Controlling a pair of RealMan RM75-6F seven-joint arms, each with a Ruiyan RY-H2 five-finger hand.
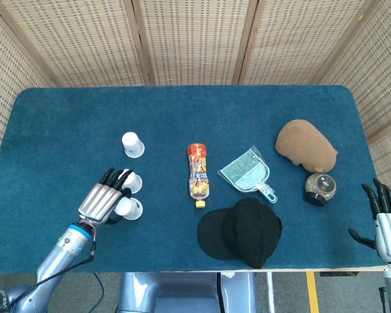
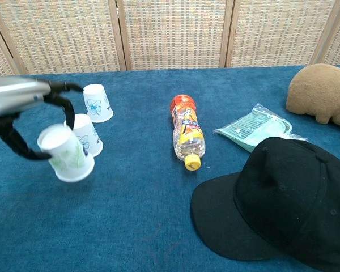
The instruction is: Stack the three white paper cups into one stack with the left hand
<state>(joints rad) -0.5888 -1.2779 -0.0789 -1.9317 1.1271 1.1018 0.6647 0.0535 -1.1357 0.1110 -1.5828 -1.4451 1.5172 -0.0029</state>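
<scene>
Three white paper cups stand upside down at the table's left. My left hand (image 1: 103,201) (image 2: 22,110) grips the nearest cup (image 1: 130,208) (image 2: 67,153), printed with green leaves, and holds it lifted and tilted above the cloth. Just behind it the middle cup (image 1: 131,182) (image 2: 89,135) stands on the table, partly covered by the lifted one in the chest view. The far cup (image 1: 132,145) (image 2: 97,102) stands alone further back. My right hand (image 1: 384,218) hangs open off the table's right front corner, far from the cups.
A plastic bottle (image 1: 197,174) lies in the middle of the blue table (image 1: 65,117). Right of it are a green dustpan (image 1: 247,173), a black cap (image 1: 244,229), a brown plush (image 1: 305,145) and a small jar (image 1: 320,188).
</scene>
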